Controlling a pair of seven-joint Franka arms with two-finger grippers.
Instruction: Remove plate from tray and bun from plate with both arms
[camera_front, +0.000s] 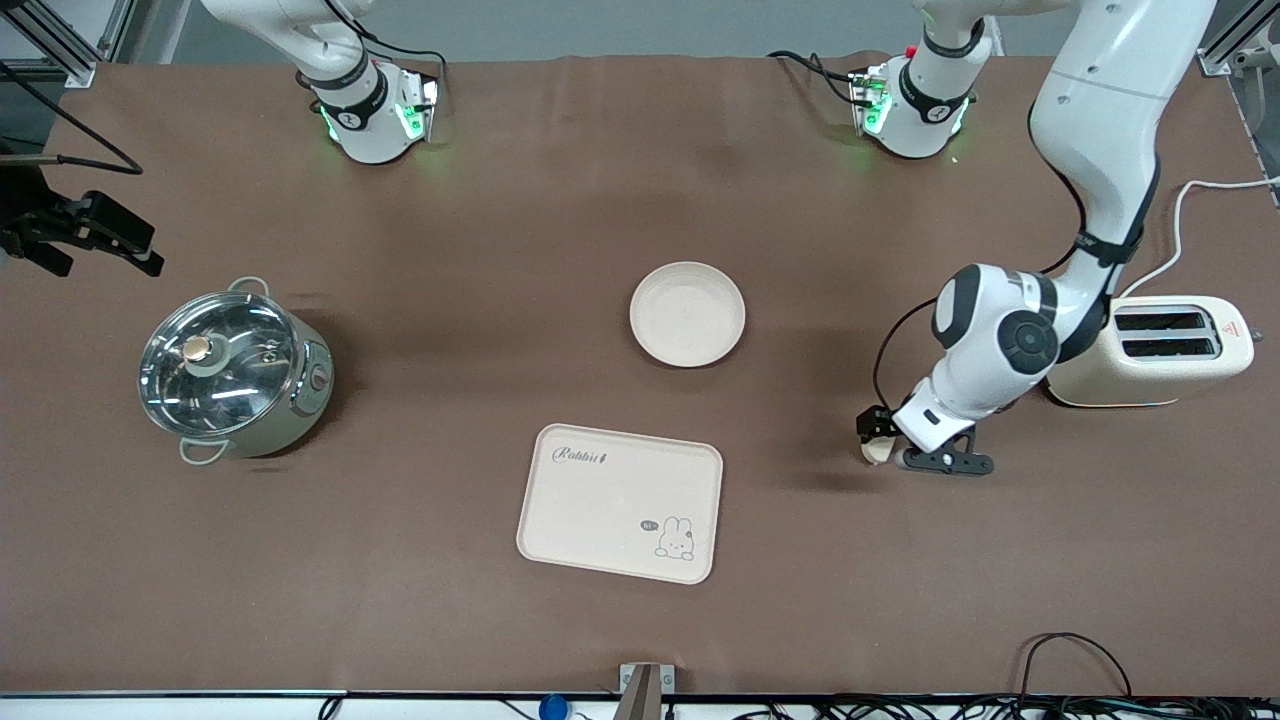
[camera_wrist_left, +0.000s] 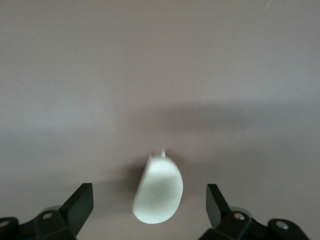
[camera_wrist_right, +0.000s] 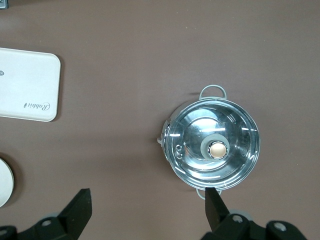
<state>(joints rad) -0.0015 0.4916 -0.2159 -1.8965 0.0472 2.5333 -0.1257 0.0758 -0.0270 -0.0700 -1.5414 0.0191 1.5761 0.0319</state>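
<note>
The plate (camera_front: 687, 313), round and cream-white, lies on the brown table between the two arm bases, farther from the front camera than the tray. The small pale bun (camera_front: 879, 452) rests on the table toward the left arm's end. My left gripper (camera_front: 878, 438) is low over it. In the left wrist view the bun (camera_wrist_left: 159, 192) lies between the wide-apart fingers of the left gripper (camera_wrist_left: 149, 194), touching neither, so this gripper is open. My right gripper (camera_wrist_right: 149, 200) hangs open and empty high beside the pot, and the plate's edge (camera_wrist_right: 5, 181) shows in its view.
A cream rabbit tray (camera_front: 620, 500) lies nearer the front camera than the plate. A steel pot with a glass lid (camera_front: 235, 372) stands toward the right arm's end. A cream toaster (camera_front: 1150, 350) stands beside the left arm's forearm.
</note>
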